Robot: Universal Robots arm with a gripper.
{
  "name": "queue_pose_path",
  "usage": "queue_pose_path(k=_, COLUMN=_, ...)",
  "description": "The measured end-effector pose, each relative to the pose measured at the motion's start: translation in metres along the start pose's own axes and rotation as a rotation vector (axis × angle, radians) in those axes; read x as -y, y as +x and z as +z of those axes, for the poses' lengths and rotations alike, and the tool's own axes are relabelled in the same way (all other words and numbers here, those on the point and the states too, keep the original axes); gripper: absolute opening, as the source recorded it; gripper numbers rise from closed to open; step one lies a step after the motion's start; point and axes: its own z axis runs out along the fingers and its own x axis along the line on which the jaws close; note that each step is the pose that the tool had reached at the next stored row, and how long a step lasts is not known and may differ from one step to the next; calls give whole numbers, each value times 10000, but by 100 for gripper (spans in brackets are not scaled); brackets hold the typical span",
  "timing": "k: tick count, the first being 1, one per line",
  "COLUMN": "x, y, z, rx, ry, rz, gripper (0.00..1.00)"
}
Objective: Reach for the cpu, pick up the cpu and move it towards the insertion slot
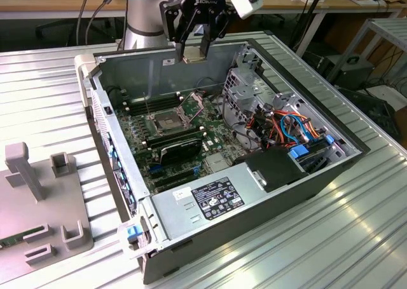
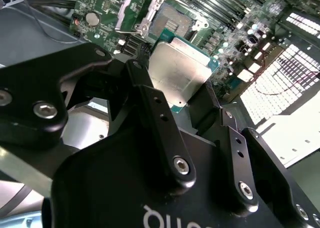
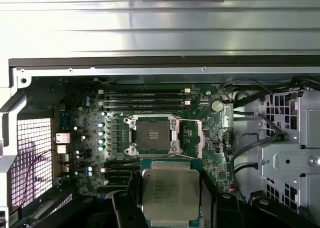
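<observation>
The gripper (image 1: 193,47) was clenched on the cpu (image 1: 193,57), holding it in the air above the open computer case (image 1: 356,150), over its far wall; in the first wrist view the cpu (image 3: 170,194) hung just beside the insertion slot (image 3: 152,135), whose latch frame (image 3: 194,138) stood open on the motherboard (image 3: 90,133).

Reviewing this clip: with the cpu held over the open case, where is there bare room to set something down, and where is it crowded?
Bare room: the ribbed metal table on the exterior view's right of the computer case, and the strip between the case and the grey fixture. Crowded: inside the case, around the insertion slot. The gripper holds the cpu above it.
</observation>
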Motion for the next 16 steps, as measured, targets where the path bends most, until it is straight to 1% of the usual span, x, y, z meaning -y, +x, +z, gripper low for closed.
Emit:
queue_pose_path(k=1, x=-15, y=-26, z=0, rx=0, ry=1, rz=0, gripper=55)
queue_pose_path(k=2, x=-16, y=-32, z=0, rx=0, ry=2, rz=1, gripper=55)
queue_pose_path(k=5, x=-16, y=-33, z=0, rx=0, ry=0, rz=1, gripper=55)
queue_pose_path(k=9, x=-56, y=-32, z=10, rx=1, ry=-18, rz=1, gripper=55)
queue_pose_path(k=11, x=-89, y=-32, z=13, rx=1, ry=-18, rz=0, gripper=55)
queue_pose_path(k=14, x=-119, y=-31, z=15, rx=0, ry=-18, rz=0, gripper=55)
queue_pose_path(k=15, x=-138, y=-31, z=16, rx=0, ry=-17, rz=0, gripper=55)
queue_pose_path(k=16, x=-170, y=-31, z=18, rx=0, ry=-19, rz=0, gripper=55)
